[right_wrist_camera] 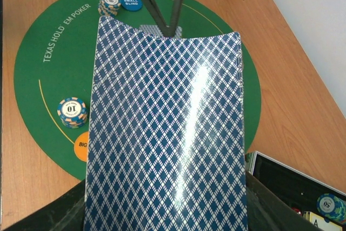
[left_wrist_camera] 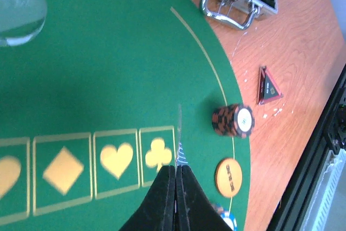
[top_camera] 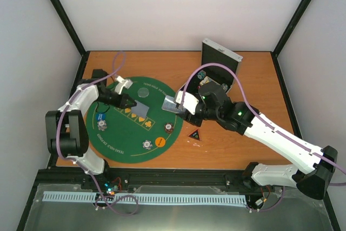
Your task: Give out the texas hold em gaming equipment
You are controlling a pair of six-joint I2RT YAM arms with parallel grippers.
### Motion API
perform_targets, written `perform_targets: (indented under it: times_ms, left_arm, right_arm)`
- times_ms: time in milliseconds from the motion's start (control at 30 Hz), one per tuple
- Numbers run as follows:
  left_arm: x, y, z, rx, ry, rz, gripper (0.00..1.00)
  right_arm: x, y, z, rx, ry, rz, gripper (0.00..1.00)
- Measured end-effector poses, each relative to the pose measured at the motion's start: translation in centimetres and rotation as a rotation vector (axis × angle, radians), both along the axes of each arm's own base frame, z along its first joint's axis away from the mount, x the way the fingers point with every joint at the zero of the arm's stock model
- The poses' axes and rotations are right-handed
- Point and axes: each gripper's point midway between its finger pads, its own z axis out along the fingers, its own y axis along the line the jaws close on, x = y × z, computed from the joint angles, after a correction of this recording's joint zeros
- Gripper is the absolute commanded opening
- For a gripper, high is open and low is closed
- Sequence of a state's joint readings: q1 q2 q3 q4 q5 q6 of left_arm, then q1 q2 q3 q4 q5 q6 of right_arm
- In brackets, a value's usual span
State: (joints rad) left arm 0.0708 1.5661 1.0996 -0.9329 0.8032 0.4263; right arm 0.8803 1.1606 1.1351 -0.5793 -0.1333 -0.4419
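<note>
— Playing cards with blue diamond-patterned backs [right_wrist_camera: 167, 128] are held in the right tool [top_camera: 181, 107], whose fingers are part open around one end of them. They hang tilted above the round green felt mat [top_camera: 127, 133], just inside its rim on the right arm's side. I cannot tell whether it is one card or several.

— And the left tool [left_wrist_camera: 176, 174]?

— Its fingers are pressed together with the thin edge of a single blue-backed card [top_camera: 141, 110] between them. That is over the mat's middle, beside the printed club. I cannot tell whether that card touches the felt.

— Where are the chips?

— A red striped-edge chip stack [left_wrist_camera: 233, 120] stands on the mat at its rim on the right arm's side. A blue-and-white striped stack [right_wrist_camera: 72, 111] marked 10 stands at the mat's near rim, with the flat orange disc [top_camera: 160, 142] just beside it. A third striped stack [right_wrist_camera: 110, 5] stands near the rim on the left arm's side, just beside a blue "small blind" disc [right_wrist_camera: 130, 2].

— Anything else on the mat?

— A clear round disc [top_camera: 144, 92] lies toward its far side.

— And off it?

— The black triangular marker [top_camera: 195, 134] lies on the wooden tabletop [top_camera: 254, 79], just outside the mat's rim near the red stack. The open silver metal case [top_camera: 219, 58] stands beyond the mat's far rim.
</note>
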Motion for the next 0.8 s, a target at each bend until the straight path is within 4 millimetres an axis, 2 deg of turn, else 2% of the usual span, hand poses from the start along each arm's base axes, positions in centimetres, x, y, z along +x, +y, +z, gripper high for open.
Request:
perform_targets:
  times_ms: [133,200,333,533,633,800]
  left_arm:
    - [2.5,-3.2,0.1,-0.029,-0.037,-0.053,0.01]
    - [3.7,-5.5,0.1,-0.055,-0.055,-0.091,0.01]
    - [5.1,-8.7,-0.2,-0.121,-0.047,-0.126,0.01]
    - [5.9,-11.3,-2.3,-0.206,0.054,-0.139,0.01]
    - [5.5,-12.6,-3.6,-0.234,0.123,-0.150,0.01]
    - [6.0,-13.8,-4.6,-0.261,0.171,-0.151,0.01]
  right_arm:
    - [0.3,0.0,-0.4,-0.009,0.007,-0.018,0.52]
    - [0.4,-0.1,-0.4,-0.011,0.008,-0.026,0.52]
    - [0.5,-0.2,-0.4,-0.013,0.008,-0.038,0.52]
    - [0.7,-0.5,-0.6,-0.024,0.005,-0.052,0.52]
    - [0.7,-0.5,-0.6,-0.026,0.004,-0.054,0.52]
    - [0.7,-0.5,-0.6,-0.027,0.004,-0.055,0.52]
